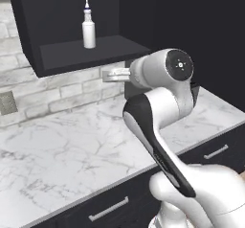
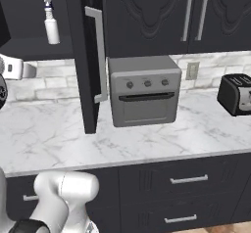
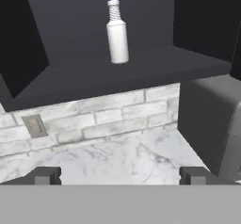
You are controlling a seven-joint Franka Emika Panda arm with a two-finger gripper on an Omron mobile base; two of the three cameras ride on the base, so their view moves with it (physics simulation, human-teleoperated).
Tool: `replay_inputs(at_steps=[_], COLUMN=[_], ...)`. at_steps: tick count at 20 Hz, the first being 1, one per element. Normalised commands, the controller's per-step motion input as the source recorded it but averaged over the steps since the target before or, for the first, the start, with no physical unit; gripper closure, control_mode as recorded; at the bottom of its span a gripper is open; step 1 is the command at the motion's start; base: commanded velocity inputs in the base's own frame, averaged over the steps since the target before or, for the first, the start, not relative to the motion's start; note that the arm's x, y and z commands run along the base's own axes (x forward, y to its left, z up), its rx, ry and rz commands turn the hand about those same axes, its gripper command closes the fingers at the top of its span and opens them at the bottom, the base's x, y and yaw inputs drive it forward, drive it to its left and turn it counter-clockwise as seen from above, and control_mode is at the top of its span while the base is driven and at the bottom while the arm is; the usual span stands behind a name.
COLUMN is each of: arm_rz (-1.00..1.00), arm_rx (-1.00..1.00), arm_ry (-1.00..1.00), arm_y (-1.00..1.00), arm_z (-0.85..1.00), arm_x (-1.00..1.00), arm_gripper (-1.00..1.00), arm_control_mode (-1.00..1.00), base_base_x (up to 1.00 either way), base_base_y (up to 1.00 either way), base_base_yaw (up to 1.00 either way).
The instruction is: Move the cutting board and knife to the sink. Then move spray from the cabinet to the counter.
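The spray [image 3: 117, 38] stands upright on the cabinet [image 3: 141, 70] shelf, above and well beyond the gripper [image 3: 120, 176], whose jaws are spread wide and empty.

grey toaster oven [image 2: 143, 91] with three knobs sits ahead of me against the pale brick backsplash [image 2: 44, 87]. black toaster [image 2: 236, 94] off to its right, well apart. wall outlet [image 2: 192, 71] between them on the brick, another outlet [image 1: 7, 103] far left. dark drawers with silver handles [image 2: 188, 179] below. closed upper doors [image 2: 193, 14] with long silver handles.
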Motion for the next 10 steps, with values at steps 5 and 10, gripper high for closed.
replay_inputs(at_steps=[5, 10], arm_rz=[-0.02, 0.02], arm_rx=[0.18, -0.03], arm_ry=[-0.03, 0.13], arm_y=[-0.04, 0.00], arm_z=[0.85, 0.50], arm_x=[0.02, 0.38], arm_gripper=[-1.00, -1.00], arm_control_mode=[-1.00, -1.00], base_base_x=[0.00, 0.00], base_base_y=[0.00, 0.00], base_base_yaw=[0.00, 0.00])
